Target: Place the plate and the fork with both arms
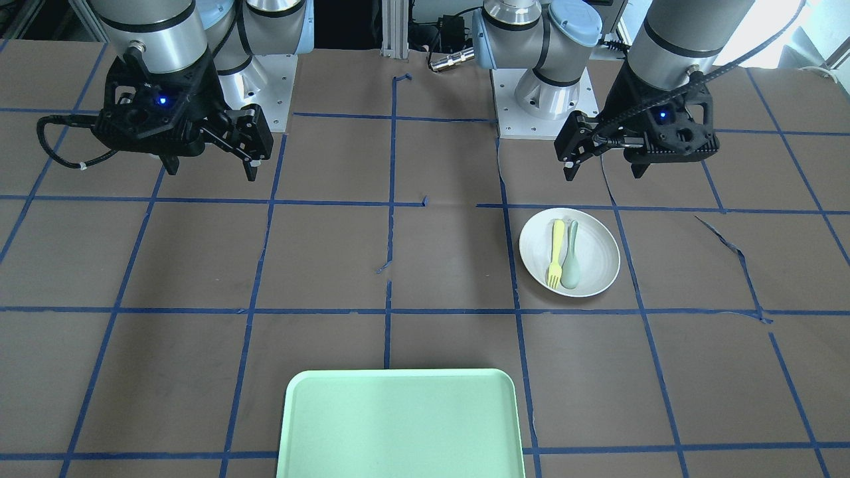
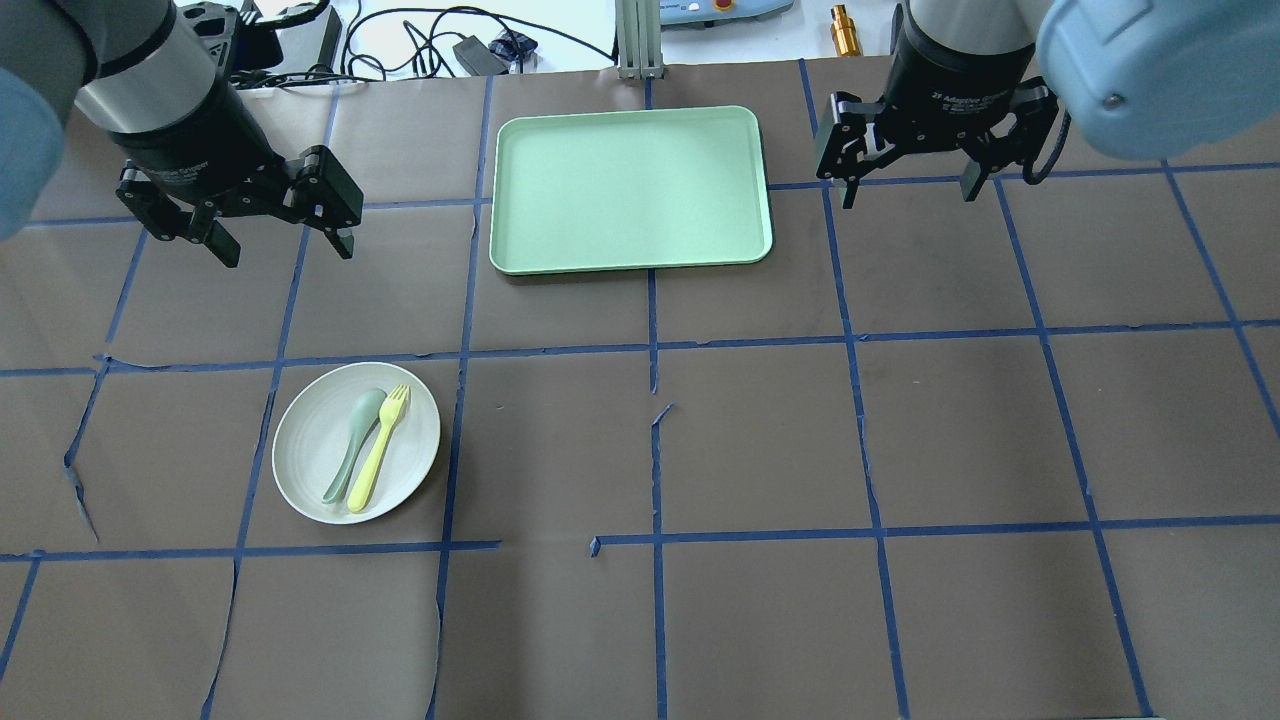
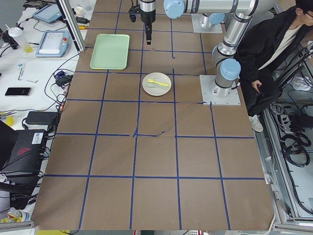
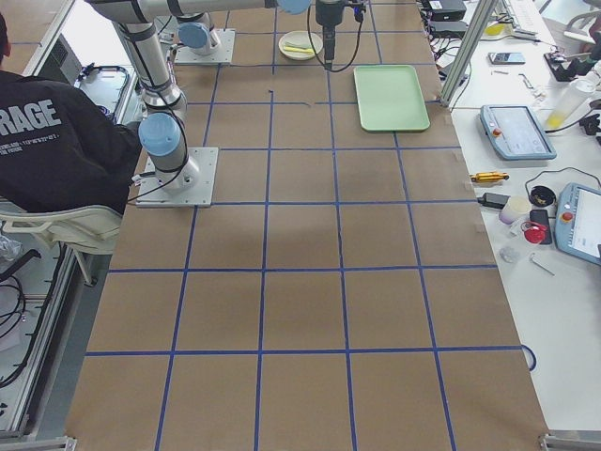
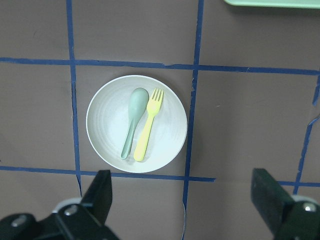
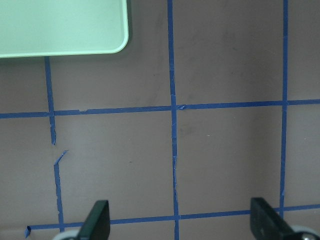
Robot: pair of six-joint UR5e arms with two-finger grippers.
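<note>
Fork (image 2: 380, 450) on plate (image 2: 308, 440), apart from left fingers (image 2: 223, 246)

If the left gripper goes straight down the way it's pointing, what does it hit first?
Probably the bare table, by the tape just short of the plate, not the plate itself. The left gripper hangs open, pointing down; depth is unclear, so it could graze the rim.

A round white plate (image 2: 305, 440) is laid flat on the left half of the table (image 2: 760, 450). A slim pale-yellow fork (image 2: 378, 452) is rested inside it, tines pointed far. The left gripper (image 2: 285, 250) and the right gripper (image 2: 908, 192) are held above the far side, fingers spread.
</note>
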